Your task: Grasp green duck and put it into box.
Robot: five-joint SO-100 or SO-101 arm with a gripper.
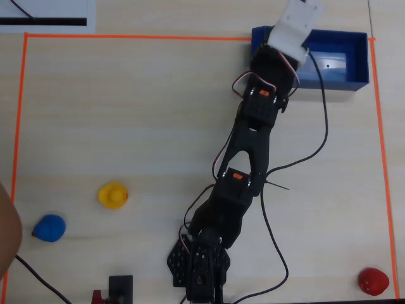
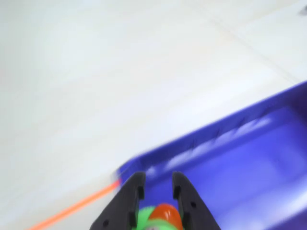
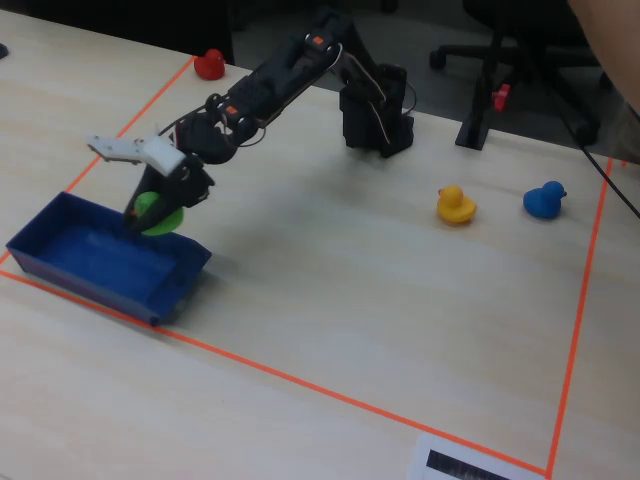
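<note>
Here, green duck (image 3: pixel 160 213) clamped in gripper (image 3: pixel 150 217), above box (image 3: pixel 90 262) edge

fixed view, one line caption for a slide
Black gripper holds a small green rubber duck over the dark blue plastic box.

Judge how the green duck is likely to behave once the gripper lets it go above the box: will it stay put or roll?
The green duck, shut in the gripper above the box, looks small and rounded, so it would probably bounce or roll a little. The box bottom looks shiny, so it may slide. The low walls should likely contain it.
</note>
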